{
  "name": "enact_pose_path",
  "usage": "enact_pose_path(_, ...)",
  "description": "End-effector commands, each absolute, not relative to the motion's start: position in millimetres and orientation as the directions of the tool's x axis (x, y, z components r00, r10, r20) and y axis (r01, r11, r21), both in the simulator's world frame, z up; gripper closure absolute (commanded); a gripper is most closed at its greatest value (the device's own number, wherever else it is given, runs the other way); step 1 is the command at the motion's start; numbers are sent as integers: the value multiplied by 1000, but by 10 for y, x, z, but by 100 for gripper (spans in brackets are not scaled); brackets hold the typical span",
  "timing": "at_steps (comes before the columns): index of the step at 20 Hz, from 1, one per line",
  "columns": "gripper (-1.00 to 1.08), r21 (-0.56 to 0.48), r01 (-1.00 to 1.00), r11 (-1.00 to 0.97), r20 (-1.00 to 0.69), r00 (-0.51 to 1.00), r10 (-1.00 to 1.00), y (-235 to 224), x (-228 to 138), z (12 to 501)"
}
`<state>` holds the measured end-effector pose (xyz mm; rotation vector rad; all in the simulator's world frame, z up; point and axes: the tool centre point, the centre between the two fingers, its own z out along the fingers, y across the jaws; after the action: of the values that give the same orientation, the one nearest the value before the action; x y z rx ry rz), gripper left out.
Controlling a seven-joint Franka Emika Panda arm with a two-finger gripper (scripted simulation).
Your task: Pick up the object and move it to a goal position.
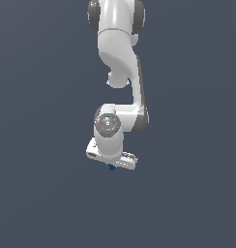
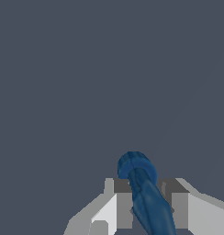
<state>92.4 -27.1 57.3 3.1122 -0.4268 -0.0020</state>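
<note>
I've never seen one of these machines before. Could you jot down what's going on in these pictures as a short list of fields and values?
Machine: one white robot arm, reaching down from the top of the exterior view
Gripper: gripper at the arm's low end, fingers on either side of the piece
Object: dark blue piece, elongated, with a rounded ringed end, sitting between the fingers
Grip: appears shut on the piece
Size: the piece is only a tiny blue speck under the gripper in the exterior view
Surroundings: plain grey-blue background
Goal position: no marker visible
</note>
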Motion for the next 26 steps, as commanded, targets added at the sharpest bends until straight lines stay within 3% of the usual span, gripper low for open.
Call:
enact_pose_path(1,108,0,-269,-963,0,963,-269,-238,891,679)
enact_pose_path(9,108,0,-269,-963,0,963,-269,-67,694,1227)
enact_pose_path(26,108,1,-269,-963,0,963,-269,483,84,3020)
